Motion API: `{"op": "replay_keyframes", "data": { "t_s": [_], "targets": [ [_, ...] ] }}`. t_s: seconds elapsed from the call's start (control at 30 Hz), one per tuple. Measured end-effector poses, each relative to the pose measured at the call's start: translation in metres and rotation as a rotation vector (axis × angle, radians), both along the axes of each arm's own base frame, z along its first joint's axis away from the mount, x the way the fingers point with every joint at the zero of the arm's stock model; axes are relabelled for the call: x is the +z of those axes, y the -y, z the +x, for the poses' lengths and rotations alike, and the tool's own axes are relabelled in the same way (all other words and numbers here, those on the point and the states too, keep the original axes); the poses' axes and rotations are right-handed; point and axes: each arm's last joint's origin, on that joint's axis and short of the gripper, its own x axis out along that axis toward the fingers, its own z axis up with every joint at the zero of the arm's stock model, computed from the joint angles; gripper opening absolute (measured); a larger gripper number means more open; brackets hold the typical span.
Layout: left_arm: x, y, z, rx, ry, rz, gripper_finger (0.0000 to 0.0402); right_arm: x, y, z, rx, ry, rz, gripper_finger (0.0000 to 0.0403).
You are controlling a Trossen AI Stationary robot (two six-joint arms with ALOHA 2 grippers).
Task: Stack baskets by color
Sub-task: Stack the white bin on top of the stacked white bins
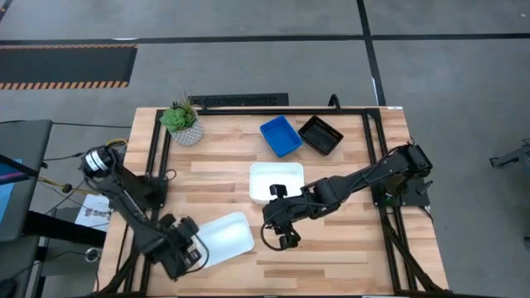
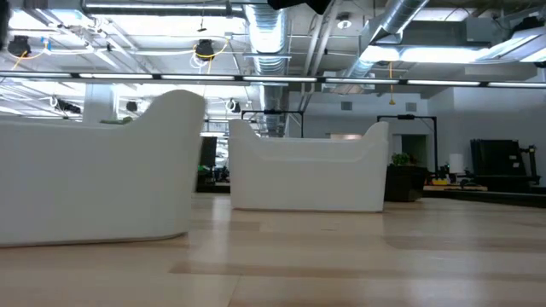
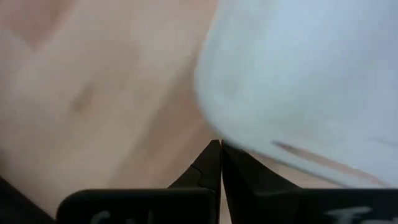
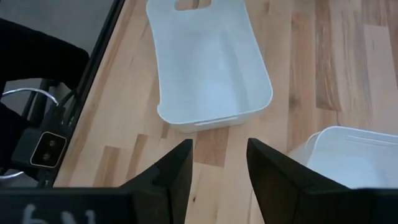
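One white basket (image 1: 228,237) lies slantwise on the table near the near-left corner, seen also in the right wrist view (image 4: 208,62). My left gripper (image 3: 221,149), shut, points down at that basket's left end (image 1: 199,248). A second white basket (image 1: 276,182) rests at the table's middle. A blue basket (image 1: 281,136) and a black basket (image 1: 320,134) sit side by side at the far edge. My right gripper (image 1: 286,238) hovers open above the table between the two white baskets, with nothing between its fingers (image 4: 217,168). My left gripper's shut fingertips (image 3: 214,155) stand right at the rim (image 3: 249,146) of the near-left white basket, coming from above. Whether they touch it I cannot tell.
A green plant in a white pot (image 1: 182,122) stands at the far left corner. Black frame rails (image 1: 153,157) run along the table's left and right sides. Bare wood lies at the near right of the table (image 1: 364,248).
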Motion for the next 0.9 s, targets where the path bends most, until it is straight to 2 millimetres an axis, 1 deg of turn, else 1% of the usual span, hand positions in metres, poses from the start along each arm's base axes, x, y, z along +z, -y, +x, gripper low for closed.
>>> {"op": "replay_keyframes", "data": {
  "t_s": [0.1, 0.3, 0.47, 0.67, 0.77, 0.83, 0.9],
  "targets": [
    [-0.007, -0.015, 0.011, -0.032, 0.003, 0.059, 0.0, 0.0, 0.0, 0.0, 0.0, 0.001, 0.0, 0.0175],
    [-0.019, -0.039, 0.047, -0.123, 0.121, 0.059, 0.0, 0.001, 0.0, 0.001, 0.0, 0.016, 0.006, 0.0173],
    [-0.015, -0.054, 0.079, -0.178, 0.258, 0.048, 0.0, 0.001, -0.001, 0.001, -0.005, 0.019, 0.012, 0.0176],
    [-0.004, -0.065, 0.114, -0.245, 0.49, 0.023, 0.0, 0.001, -0.005, -0.001, -0.033, 0.008, 0.049, 0.0174],
    [0.001, -0.071, 0.125, -0.275, 0.566, 0.039, 0.0, 0.0, -0.011, -0.004, -0.053, -0.016, 0.077, 0.0174],
    [0.002, -0.076, 0.129, -0.293, 0.577, 0.057, 0.0, -0.001, -0.016, -0.008, -0.081, -0.044, 0.104, 0.0173],
    [0.002, -0.079, 0.13, -0.315, 0.562, 0.065, 0.0, -0.008, -0.024, -0.009, -0.117, -0.085, 0.131, 0.0172]
  ]
}}
